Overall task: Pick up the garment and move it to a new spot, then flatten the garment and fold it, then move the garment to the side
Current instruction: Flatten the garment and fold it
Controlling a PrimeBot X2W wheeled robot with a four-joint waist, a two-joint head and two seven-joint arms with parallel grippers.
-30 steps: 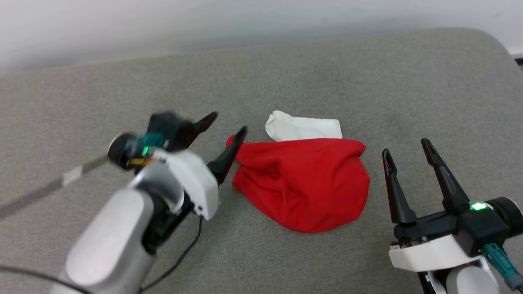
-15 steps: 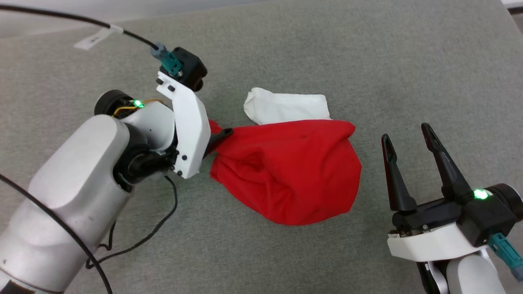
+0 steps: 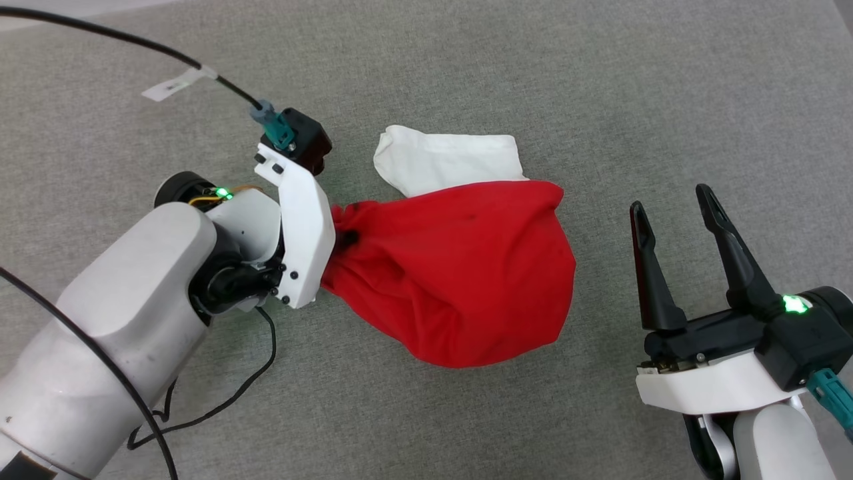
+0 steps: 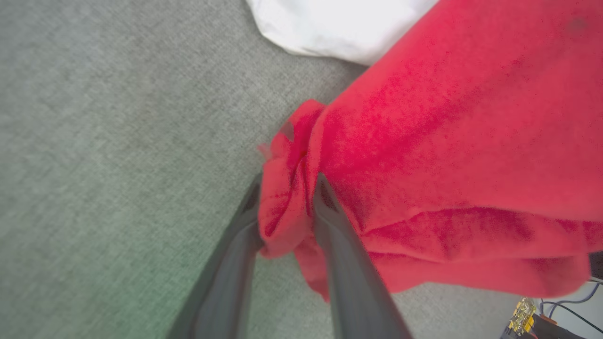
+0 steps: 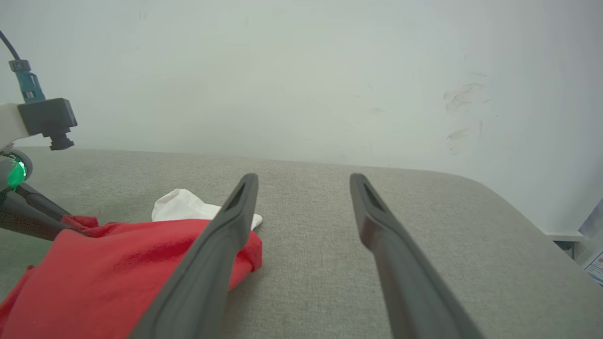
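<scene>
Left tool (image 4: 288,182) now around blurred garment (image 4: 447,141) fold

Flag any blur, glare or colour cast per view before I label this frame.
Head view: sharp, evenly lit, soft shadow under the garment, green lamps flare slightly. Left wrist view: soft overall, left hand fingers defocused, green tint on the grey surface lower left, white sleeve blown out. Right wrist view: right hand soft near the lens, wall evenly lit.

A bunched red fold of the garment (image 4: 447,141) is pinched within the left end effector (image 4: 288,190), over a grey fabric surface (image 4: 118,141).
</scene>
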